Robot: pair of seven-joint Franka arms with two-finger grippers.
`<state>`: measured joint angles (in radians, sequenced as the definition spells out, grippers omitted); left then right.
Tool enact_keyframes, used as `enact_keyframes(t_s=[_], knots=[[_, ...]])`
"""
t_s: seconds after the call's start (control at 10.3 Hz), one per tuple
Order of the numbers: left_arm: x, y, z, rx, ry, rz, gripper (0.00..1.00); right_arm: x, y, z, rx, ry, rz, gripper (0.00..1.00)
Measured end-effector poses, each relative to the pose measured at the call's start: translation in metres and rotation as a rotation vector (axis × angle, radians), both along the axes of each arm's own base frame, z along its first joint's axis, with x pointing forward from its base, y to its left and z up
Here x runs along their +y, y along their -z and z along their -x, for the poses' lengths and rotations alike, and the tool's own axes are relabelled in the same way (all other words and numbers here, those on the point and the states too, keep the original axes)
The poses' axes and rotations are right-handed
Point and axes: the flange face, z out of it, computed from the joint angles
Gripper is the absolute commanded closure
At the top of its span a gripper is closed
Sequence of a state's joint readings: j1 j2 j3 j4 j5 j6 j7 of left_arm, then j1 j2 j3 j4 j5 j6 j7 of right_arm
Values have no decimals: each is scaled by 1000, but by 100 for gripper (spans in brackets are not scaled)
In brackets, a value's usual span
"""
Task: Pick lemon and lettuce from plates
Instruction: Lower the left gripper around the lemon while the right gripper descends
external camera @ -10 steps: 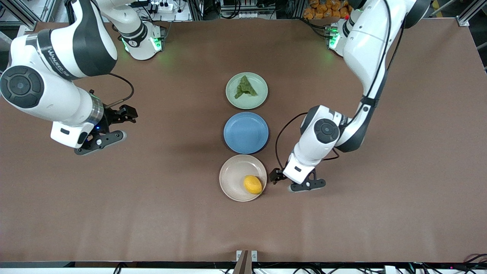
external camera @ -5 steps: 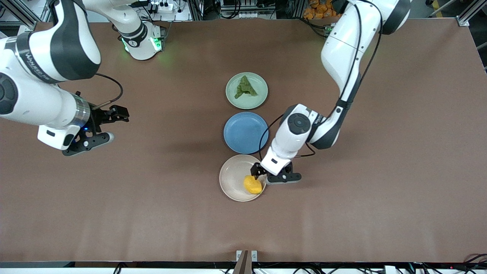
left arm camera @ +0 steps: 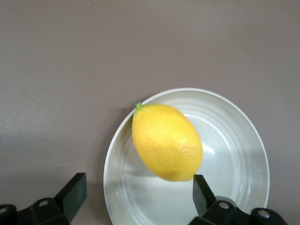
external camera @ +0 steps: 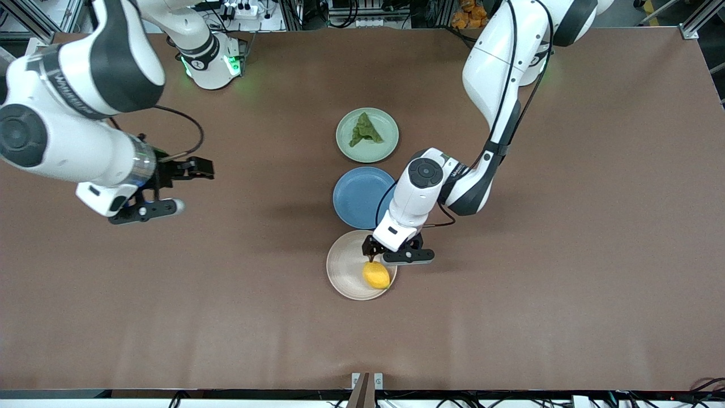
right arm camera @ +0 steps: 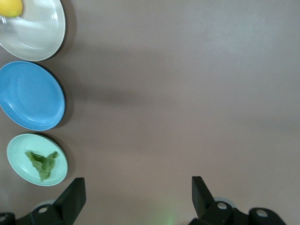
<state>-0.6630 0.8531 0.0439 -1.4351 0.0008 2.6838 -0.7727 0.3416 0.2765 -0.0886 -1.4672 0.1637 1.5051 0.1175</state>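
**Left tool over the lemon, fingers apart; the lemon's long axis decides the grip**

Front view: the left tool (external camera: 378, 256) hangs over the beige plate (external camera: 344, 272), at the plate's edge toward the blue plate (external camera: 357, 198). The lemon (external camera: 376, 275) lies on the beige plate toward the left arm's end of the desk (external camera: 566, 283), about five o'clock from the plate's centre. From the tool the lemon sits at roughly six o'clock, just beside it, and its long axis runs about from ten to four o'clock. The lettuce (external camera: 365, 130) lies on the mint plate (external camera: 385, 148), which is the plate farthest from the front camera, with the blue plate between the two. The right tool (external camera: 181, 190) waits over bare desk toward the right arm's end, well apart from all three plates. The left arm is plainly the nearer one to the lemon.

Left wrist view: the lemon (left arm camera: 166, 142) sits ahead of the two fingers (left arm camera: 71, 193), which stand wide apart with nothing between them. Its pointed green tip aims at about eleven o'clock, so the long axis is tilted to the line between the fingers. The beige plate (left arm camera: 234, 187) lies under it. In my judgement the tool must advance and drop before closing across the lemon's narrow width.

Right wrist view: the right tool's fingers (right arm camera: 70, 199) are spread apart and empty. The lettuce (right arm camera: 43, 162) on the mint plate (right arm camera: 18, 173), the blue plate (right arm camera: 30, 96) and the beige plate (right arm camera: 40, 33) with the lemon (right arm camera: 10, 7) lie in a row.
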Motion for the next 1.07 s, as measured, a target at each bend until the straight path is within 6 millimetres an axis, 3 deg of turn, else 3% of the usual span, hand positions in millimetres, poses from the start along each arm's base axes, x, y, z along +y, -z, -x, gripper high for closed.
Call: enact_keyframes(t_s=[0.29, 0.48, 0.68, 1.07], knots=[[-12, 8, 4, -109, -50, 28, 0, 77, 31, 25, -17, -11, 20, 0], [-23, 28, 14, -150, -53, 35, 0, 113, 56, 42, -31, -58, 19, 0], [-23, 37, 15, -161, -49, 33, 0, 140, 72, 59, -40, -47, 26, 0], [-18, 38, 9, -183, -54, 34, 0, 239, 107, 129, -126, -11, 15, 0]])
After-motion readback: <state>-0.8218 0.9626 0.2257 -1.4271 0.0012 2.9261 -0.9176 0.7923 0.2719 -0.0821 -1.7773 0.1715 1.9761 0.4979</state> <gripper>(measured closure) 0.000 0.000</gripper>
